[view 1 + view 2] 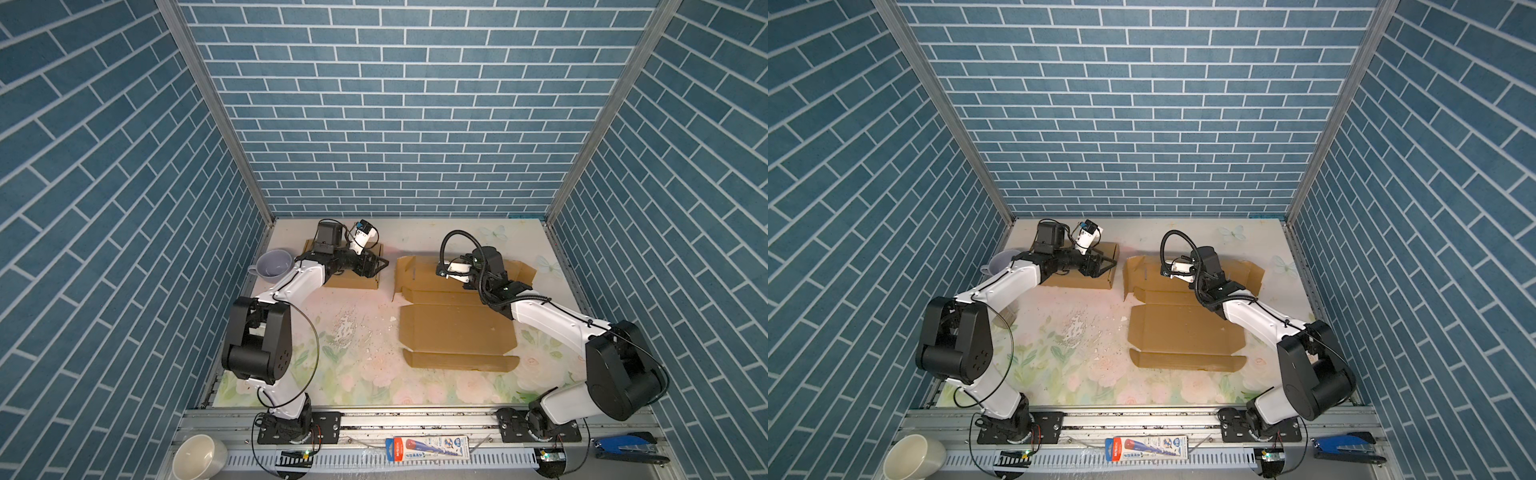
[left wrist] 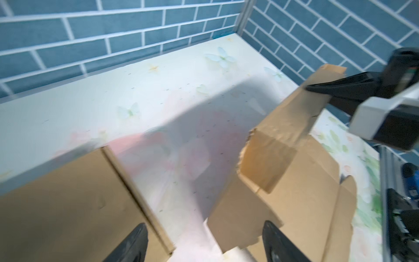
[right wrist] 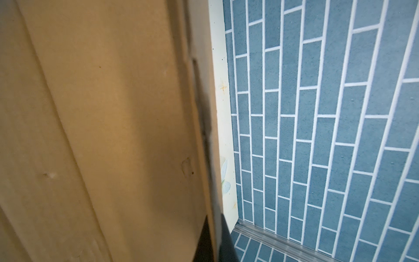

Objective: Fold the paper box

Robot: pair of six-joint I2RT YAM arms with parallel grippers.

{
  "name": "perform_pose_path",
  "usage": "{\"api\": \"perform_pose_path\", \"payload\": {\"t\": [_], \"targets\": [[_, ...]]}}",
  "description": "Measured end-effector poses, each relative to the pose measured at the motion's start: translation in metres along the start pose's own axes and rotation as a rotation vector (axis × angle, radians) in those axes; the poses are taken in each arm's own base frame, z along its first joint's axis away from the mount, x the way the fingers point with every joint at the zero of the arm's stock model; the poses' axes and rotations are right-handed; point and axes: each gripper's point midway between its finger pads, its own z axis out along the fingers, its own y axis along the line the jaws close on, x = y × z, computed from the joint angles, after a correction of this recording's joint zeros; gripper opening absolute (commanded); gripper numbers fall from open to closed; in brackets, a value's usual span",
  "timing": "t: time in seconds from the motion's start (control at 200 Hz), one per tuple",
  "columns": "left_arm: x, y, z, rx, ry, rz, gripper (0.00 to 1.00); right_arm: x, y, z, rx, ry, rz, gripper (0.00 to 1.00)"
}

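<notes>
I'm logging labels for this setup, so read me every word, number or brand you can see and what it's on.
"HB", it seems, sideways on the blister pack at the near edge; its other print is too small to read.
The paper box shows no print.

Box (image 1: pixel 457 328): matt brown cardboard, creased, edges frayed. Table (image 1: pixel 353 374): smooth floral print with a slight sheen, scuffed white near centre. Walls (image 3: pixel 317 113): matt, grainy brick pattern; cup (image 1: pixel 199 459) at 7 o'clock, glossy white.
</notes>
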Motion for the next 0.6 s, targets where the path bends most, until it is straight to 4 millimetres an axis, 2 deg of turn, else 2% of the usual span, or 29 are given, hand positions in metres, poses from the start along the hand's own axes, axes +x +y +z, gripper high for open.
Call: {"api": "perform_pose_path", "payload": {"t": [0.15, 0.245, 0.4, 0.6], "targets": [[0.011, 0.02, 0.028, -0.028, 0.069, 0.008, 0.79, 0.001, -0.003, 0.007, -0.012, -0.007, 0.008, 0.0], [0.022, 0.025, 0.048, -0.03, 0.13, 0.039, 0.8, 0.002, -0.005, 0.012, -0.025, -0.011, 0.014, 0.0], [0.036, 0.015, 0.071, 0.006, 0.218, 0.11, 0.81, 0.004, -0.007, 0.018, -0.045, -0.015, 0.021, 0.0], [0.029, -0.004, 0.081, 0.108, 0.262, 0.191, 0.79, 0.013, 0.0, 0.03, -0.095, -0.003, 0.028, 0.0]]}}
